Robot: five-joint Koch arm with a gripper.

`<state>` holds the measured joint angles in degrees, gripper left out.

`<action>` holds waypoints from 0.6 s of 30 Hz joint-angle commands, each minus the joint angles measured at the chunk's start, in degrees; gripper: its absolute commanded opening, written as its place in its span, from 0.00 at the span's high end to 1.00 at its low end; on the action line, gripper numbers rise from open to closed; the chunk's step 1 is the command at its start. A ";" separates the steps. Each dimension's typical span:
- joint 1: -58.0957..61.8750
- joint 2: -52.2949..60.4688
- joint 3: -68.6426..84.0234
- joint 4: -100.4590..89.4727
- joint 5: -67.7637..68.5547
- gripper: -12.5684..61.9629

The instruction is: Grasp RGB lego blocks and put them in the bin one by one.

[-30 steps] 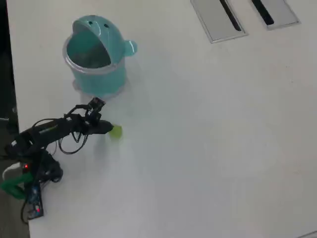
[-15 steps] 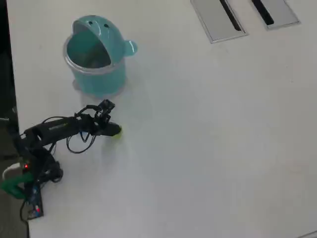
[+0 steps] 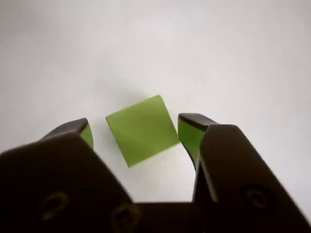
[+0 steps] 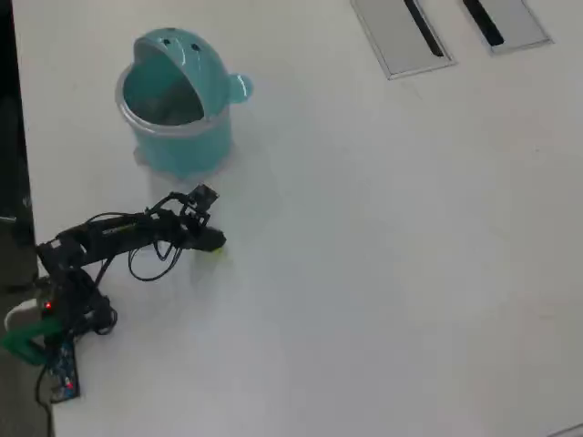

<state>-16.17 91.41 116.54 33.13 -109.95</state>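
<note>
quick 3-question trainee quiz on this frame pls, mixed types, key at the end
1. True or false: in the wrist view the tool is already clamped on the yellow-green block.
2. Multiple choice: in the overhead view, where is the bin relative to the tool? A) above it in the picture, B) below it, C) far right, beside the grey slots.
3. Fill in: in the overhead view the bin's flip lid is ____, so the inside shows.

Key
1. False. The jaws stand apart on either side of the block, with table visible between each jaw and the block.
2. A
3. open
</note>
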 commanded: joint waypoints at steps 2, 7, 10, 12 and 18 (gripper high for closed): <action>-0.35 -0.79 -4.83 -1.05 -0.70 0.40; -0.62 -2.29 -5.71 0.44 -0.26 0.40; -1.67 -3.60 -6.68 2.11 -0.18 0.40; -1.93 -3.87 -7.65 3.78 -0.09 0.42; -2.11 -4.39 -9.14 5.63 0.09 0.49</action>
<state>-18.02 86.75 112.50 38.76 -109.95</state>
